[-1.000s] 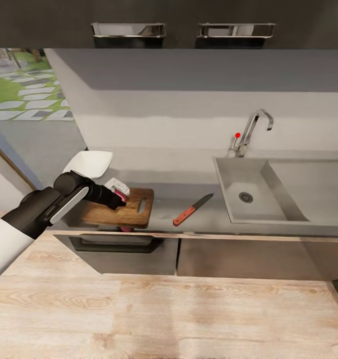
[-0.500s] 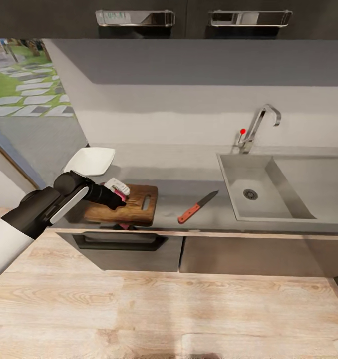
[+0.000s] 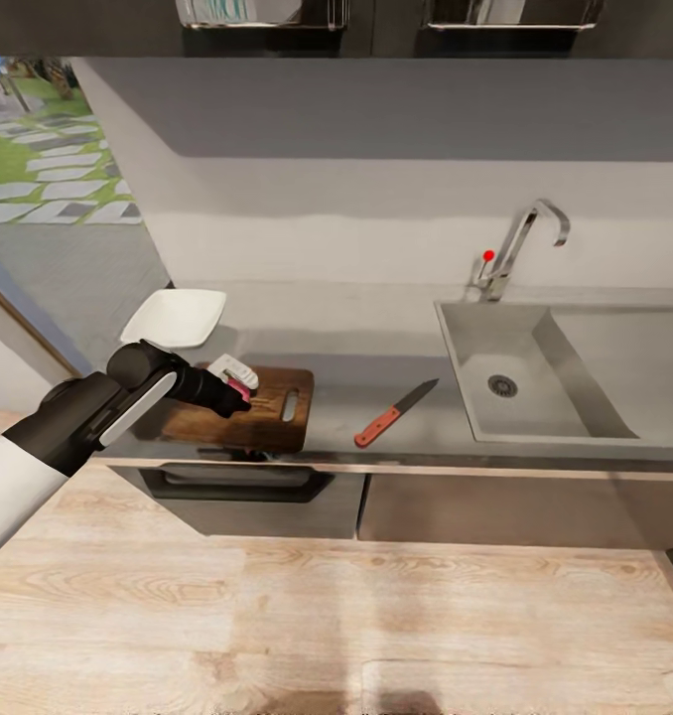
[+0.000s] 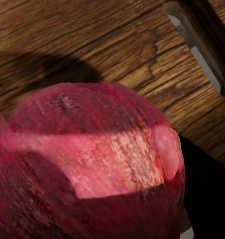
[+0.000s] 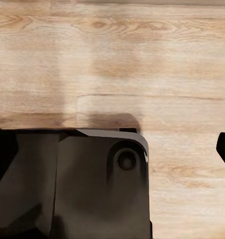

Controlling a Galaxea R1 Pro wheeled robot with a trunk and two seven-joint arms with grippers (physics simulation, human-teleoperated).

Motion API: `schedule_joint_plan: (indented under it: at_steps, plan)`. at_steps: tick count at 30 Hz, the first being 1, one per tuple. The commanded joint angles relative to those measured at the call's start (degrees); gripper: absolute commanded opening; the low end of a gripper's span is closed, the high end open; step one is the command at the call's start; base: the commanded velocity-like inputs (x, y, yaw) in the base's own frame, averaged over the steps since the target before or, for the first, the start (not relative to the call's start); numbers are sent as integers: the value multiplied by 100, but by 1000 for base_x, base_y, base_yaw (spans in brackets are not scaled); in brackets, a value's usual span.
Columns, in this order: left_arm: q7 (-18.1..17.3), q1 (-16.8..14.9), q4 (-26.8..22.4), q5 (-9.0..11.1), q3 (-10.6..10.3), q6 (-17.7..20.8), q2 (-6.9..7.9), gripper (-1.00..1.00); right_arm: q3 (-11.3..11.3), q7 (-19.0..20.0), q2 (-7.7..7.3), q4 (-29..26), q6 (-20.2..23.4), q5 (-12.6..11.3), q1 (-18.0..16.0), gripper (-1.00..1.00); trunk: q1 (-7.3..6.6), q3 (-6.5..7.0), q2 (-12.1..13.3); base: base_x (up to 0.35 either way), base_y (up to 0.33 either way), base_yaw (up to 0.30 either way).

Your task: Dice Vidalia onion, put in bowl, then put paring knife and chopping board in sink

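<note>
The bench [image 3: 376, 348] carries the sink [image 3: 495, 422] at the right, the board [image 3: 277, 422] at the left, the bowl [image 3: 175, 317] behind it and the knife [image 3: 394, 413] between board and sink, lying diagonally with its blade toward the sink. The left hand [image 3: 239, 388] grips the onion [image 4: 87, 164] just above the board. The right hand is open and empty. Since 1 second ago only the camera has shifted.
</note>
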Motion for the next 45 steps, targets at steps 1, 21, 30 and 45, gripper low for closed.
schedule_joint_plan:
  at_steps: [1,21,30,45]
  plan:
    - [-42,-8,-3,-38,-10,6,4,-100,-40,55,7,-11,-11,22,0,100,3,-18,-11,0,0,0]
    - [-44,-8,2,-38,-10,6,13,-100,-40,56,11,-11,-11,22,0,100,3,-48,-11,24,54,0]
    - [-47,-8,-39,-38,-12,9,13,-100,-40,56,11,-11,-11,22,0,100,3,-48,-11,28,22,0]
    - [-46,-8,-47,-38,-19,10,13,-100,-40,56,9,-11,-11,22,0,100,3,-103,-11,0,0,0]
